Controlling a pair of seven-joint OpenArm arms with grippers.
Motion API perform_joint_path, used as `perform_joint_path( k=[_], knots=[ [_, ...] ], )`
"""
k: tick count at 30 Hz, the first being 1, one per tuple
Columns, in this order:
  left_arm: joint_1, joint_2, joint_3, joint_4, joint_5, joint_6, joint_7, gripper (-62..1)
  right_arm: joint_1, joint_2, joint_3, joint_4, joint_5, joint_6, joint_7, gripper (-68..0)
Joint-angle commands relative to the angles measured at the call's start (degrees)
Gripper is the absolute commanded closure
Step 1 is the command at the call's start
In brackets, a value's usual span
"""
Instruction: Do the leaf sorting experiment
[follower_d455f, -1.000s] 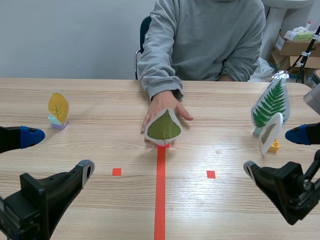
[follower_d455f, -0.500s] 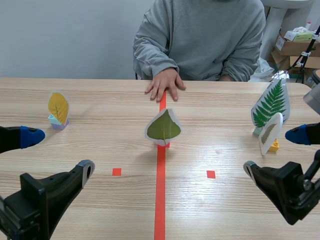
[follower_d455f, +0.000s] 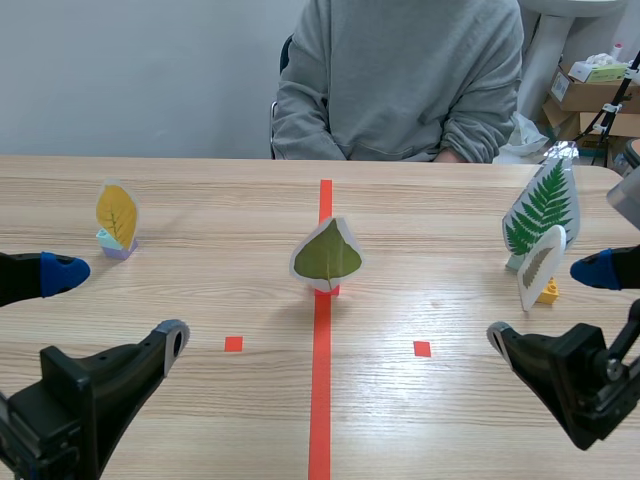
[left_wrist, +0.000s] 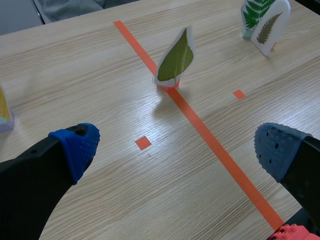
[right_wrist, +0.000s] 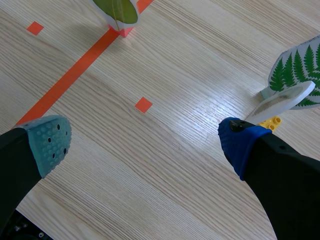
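Now left hand (left_wrist: 177, 147), right hand (right_wrist: 145, 141) splayed.

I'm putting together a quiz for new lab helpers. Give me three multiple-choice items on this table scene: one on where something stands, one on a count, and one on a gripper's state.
1. Where does the green leaf card stand?
A. On the long tape line
B. On a small tape square
C. Between a gripper's fingers

2. How many leaf cards stand on the table?
A. Two
B. Four
C. Six

3. How is the left gripper?
A. Open, holding nothing
B. Shut on a card
C. Shut on nothing

Key:
1 A: its red base sits on the line.
2 B: there is the yellow leaf card, the green one, the large fern card and the small pale card.
3 A: its fingers stand wide apart with only table between them.
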Motion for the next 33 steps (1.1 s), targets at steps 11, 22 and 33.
perform_joint_path(
  k=[11, 22, 33],
  knots=[
    [-0.22, 0.42, 0.28, 0.74, 0.02, -0.04, 0.59, -62.3, 0.63, 0.74, -0.20, -0.07, 0.83, -0.07, 0.61, -60.6],
    [-12.92, 0.39, 0.39, -7.48, 6.54, -6.99, 4.74, -62.3, 0.66, 0.74, -0.20, -0.07, 0.81, -0.07, 0.63, -60.6],
    [-40.44, 0.09, 10.64, -37.68, 8.13, -19.85, 0.39, -62.3, 0.66, 0.74, -0.20, -0.07, 0.59, -0.07, 0.63, -60.6]
  ],
)
